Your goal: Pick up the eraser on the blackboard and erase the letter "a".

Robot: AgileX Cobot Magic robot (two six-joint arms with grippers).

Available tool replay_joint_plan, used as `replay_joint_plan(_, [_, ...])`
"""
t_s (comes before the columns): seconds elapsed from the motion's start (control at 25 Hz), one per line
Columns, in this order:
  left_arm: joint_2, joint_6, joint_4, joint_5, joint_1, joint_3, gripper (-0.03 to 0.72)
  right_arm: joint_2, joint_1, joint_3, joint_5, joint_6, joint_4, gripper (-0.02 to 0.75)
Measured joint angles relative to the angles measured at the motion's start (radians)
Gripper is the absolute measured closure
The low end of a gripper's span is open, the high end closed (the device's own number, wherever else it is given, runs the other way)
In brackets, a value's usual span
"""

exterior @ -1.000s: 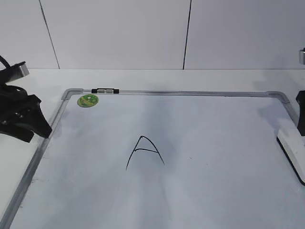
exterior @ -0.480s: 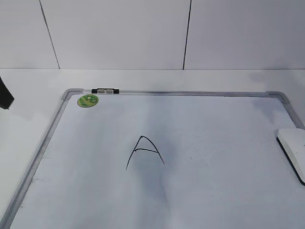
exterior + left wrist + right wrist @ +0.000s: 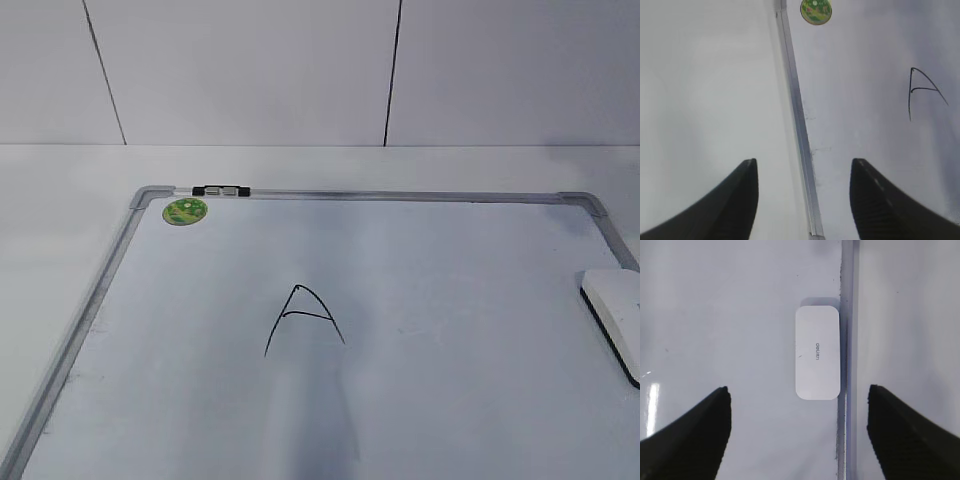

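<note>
The white eraser (image 3: pixel 615 315) lies flat on the blackboard (image 3: pixel 400 196), tight against its right frame. In the right wrist view the eraser (image 3: pixel 817 352) sits just ahead of my right gripper (image 3: pixel 799 388), which is open and empty above it. My left gripper (image 3: pixel 804 161) is open and empty too, straddling the board's left frame (image 3: pixel 797 110). Neither gripper shows in the exterior view. The letter "a" is the only writing, an angular capital "A" (image 3: pixel 305 314) near the board's middle, also seen in the left wrist view (image 3: pixel 922 90).
A round green sticker (image 3: pixel 184 211) sits in the board's far left corner. A small black-and-white clip (image 3: pixel 220 189) rides on the far frame. White table surrounds the board, and a panelled wall stands behind it.
Both arms have left the exterior view: the left one withdrew off the left edge, the right one moved away from above the eraser. The eraser has not moved.
</note>
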Motion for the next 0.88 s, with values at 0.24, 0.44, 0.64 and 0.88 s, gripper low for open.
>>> replay_joint_plan(0.24, [-0.202, -0.018, 0.012, 0.005, -0.015, 0.14, 0.25, -0.2, 0.0, 0.127, 0.008, 0.028, 0.005, 0.087])
replay_joint_plan(0.44, [-0.375, -0.022, 0.012, 0.014, -0.044, 0.278, 0.25, -0.416, 0.0, 0.277, 0.012, 0.058, 0.005, 0.094])
replay_joint_plan(0.64, [-0.537, -0.036, 0.024, 0.021, -0.054, 0.409, 0.25, -0.629, 0.002, 0.433, 0.018, 0.061, -0.002, 0.103])
replay_joint_plan(0.88, [-0.708, -0.04, 0.06, 0.024, -0.056, 0.542, 0.25, -0.83, 0.002, 0.569, 0.026, 0.062, -0.062, 0.111])
